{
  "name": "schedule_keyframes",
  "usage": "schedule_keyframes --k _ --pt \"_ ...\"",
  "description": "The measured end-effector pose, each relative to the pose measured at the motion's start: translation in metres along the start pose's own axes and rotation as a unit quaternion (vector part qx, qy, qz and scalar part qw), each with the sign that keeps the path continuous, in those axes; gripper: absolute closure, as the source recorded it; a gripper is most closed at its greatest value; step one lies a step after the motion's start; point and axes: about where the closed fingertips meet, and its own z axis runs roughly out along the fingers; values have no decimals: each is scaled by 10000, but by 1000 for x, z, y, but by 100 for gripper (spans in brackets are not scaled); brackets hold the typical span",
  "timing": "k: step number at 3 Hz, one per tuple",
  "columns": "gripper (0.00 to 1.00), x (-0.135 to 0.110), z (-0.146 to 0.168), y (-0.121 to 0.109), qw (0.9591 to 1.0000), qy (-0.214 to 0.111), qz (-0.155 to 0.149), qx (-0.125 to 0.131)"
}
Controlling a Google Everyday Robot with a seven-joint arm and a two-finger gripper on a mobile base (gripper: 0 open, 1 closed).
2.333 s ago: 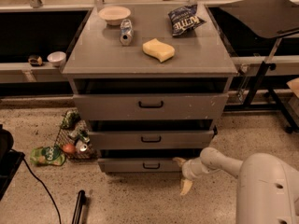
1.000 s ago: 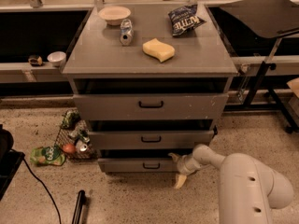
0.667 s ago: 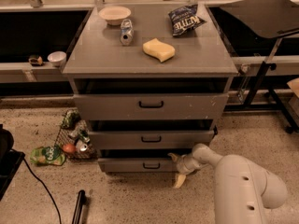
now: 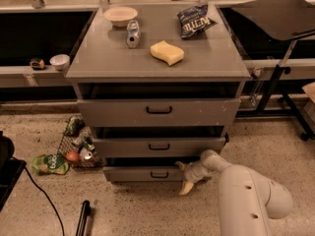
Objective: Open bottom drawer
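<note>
We see a grey three-drawer cabinet (image 4: 88,90) on a speckled stone floor (image 4: 147,210). On its tabletop (image 4: 98,58) sit a pale bowl (image 4: 120,15), a can (image 4: 132,33) lying on its side, a yellow sponge (image 4: 167,52) and a dark chip bag (image 4: 195,19). The bottom drawer (image 4: 130,174) is lowest, just above the floor, with a small black handle (image 4: 159,174) at its centre and a dark gap above its front. The robot's white arm (image 4: 246,195) reaches in from the lower right. Its gripper (image 4: 183,177) sits at the drawer front's right end with fingers spread apart, holding nothing we can make out. Left of the cabinet lie a wire basket (image 4: 74,146) of litter, a green bag (image 4: 49,163) and a black cable (image 4: 44,200).
</note>
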Motion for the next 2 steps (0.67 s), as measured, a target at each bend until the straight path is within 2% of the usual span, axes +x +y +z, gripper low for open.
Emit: schedule_keyframes --k 1,2 --pt "42 -11 -6 8 9998 -153 -143 -8" --pt "65 -25 -17 27 9982 -508 -292 -128"
